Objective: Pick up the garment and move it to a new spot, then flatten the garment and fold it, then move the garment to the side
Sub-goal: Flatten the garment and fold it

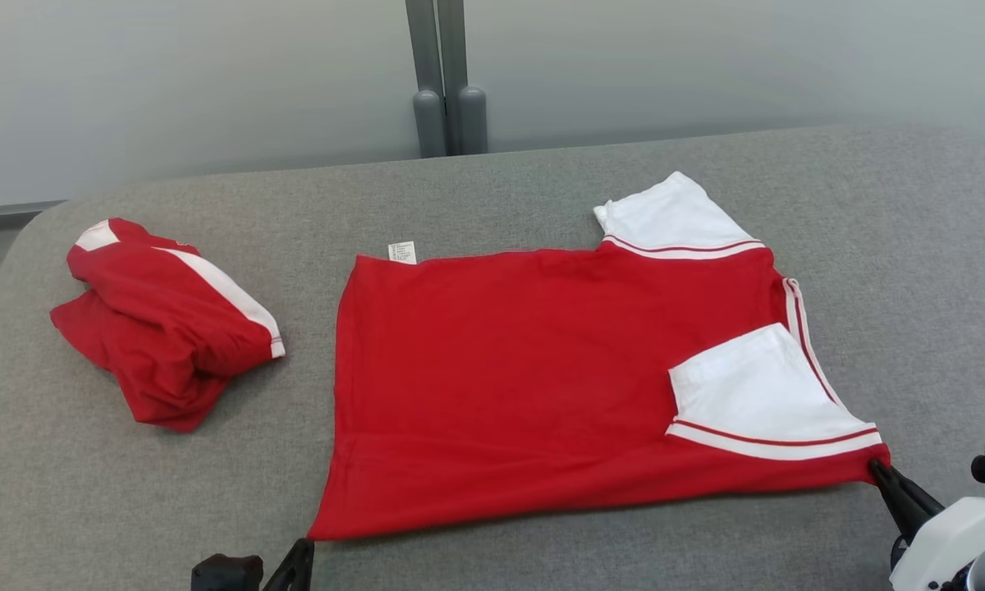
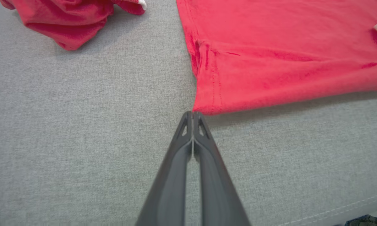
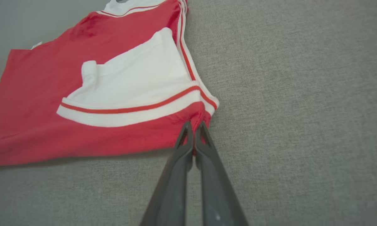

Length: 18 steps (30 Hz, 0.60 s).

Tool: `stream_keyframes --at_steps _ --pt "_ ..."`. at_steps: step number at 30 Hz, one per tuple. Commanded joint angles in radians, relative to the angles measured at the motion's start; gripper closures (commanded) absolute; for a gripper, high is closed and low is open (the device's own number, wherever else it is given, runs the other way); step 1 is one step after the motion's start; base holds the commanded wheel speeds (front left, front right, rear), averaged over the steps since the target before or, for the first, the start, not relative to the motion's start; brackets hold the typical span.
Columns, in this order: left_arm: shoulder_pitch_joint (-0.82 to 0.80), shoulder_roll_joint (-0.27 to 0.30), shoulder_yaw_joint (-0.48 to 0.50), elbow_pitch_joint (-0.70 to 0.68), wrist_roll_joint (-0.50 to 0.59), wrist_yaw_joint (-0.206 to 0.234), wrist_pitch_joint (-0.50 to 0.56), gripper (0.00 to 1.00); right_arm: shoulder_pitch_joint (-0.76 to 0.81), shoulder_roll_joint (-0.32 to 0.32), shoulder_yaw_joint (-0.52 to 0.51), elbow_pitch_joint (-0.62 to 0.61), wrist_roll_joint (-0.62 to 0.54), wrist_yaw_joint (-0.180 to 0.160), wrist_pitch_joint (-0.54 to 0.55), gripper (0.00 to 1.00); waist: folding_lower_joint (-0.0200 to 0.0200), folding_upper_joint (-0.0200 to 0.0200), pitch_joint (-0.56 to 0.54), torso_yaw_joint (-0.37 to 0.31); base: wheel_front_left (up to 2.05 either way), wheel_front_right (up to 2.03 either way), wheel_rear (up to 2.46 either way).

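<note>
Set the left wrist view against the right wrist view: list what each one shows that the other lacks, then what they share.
Left wrist view: the left tool, shut, tips at the red shirt's hem corner, and that hem's stitching. Right wrist view: the right tool shut on the shirt's shoulder corner, the striped neck trim and the white label. Shared: the red shirt spread on the grey cushion.

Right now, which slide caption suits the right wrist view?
Right gripper shut on a corner of the red shirt, white sleeve folded in, on grey cloth.
</note>
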Motion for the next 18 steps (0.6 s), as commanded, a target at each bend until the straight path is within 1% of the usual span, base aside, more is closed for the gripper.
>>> stream_keyframes --at_steps 1,7,12,13,14,15,16,17,18 --pt "0.015 0.011 0.005 -0.015 -0.005 0.011 0.005 1.00 0.021 -0.008 -0.011 -0.008 0.012 0.000 0.005 1.00 0.0000 0.0000 0.006 0.001 0.00 0.00 0.00" --pt "0.043 0.013 -0.014 -0.055 -0.017 0.023 0.044 1.00 0.064 -0.013 -0.037 -0.035 0.016 0.000 0.026 1.00 0.0000 0.0000 0.014 -0.007 0.00 0.00 0.00" --pt "0.046 0.020 -0.012 -0.059 -0.022 0.031 0.058 1.00 0.072 -0.001 -0.054 -0.047 0.000 0.000 0.048 1.00 0.0000 0.0000 0.015 -0.016 0.00 0.00 0.00" --pt "0.041 0.020 -0.011 -0.060 -0.020 0.031 0.054 1.00 0.072 0.003 -0.057 -0.049 -0.001 0.000 0.050 0.90 0.0000 0.0000 0.014 -0.017 0.00 0.00 0.00" --pt "0.035 0.017 -0.011 -0.059 -0.019 0.030 0.052 1.00 0.072 0.007 -0.061 -0.049 -0.001 0.000 0.051 0.57 0.0000 0.0000 0.013 -0.018 0.00 0.00 0.00" --pt "0.032 0.014 -0.012 -0.058 -0.020 0.030 0.052 0.80 0.073 0.010 -0.064 -0.048 -0.003 0.000 0.053 0.00 0.0000 0.0000 0.012 -0.019 0.00 0.00 0.00" --pt "0.027 0.010 -0.014 -0.056 -0.019 0.029 0.049 0.31 0.073 0.013 -0.068 -0.046 -0.008 0.000 0.054 0.00 0.0000 0.0000 0.011 -0.020 0.00 0.00 0.00" --pt "0.023 0.006 -0.015 -0.057 -0.019 0.027 0.044 0.00 0.073 0.016 -0.071 -0.045 -0.011 0.000 0.054 0.00 0.0000 0.0000 0.011 -0.020 0.00 0.00 0.00" --pt "0.019 0.003 -0.014 -0.057 -0.020 0.026 0.039 0.00 0.072 0.021 -0.075 -0.046 -0.017 0.000 0.048 0.00 0.0000 0.0000 0.011 -0.021 0.00 0.00 0.00"
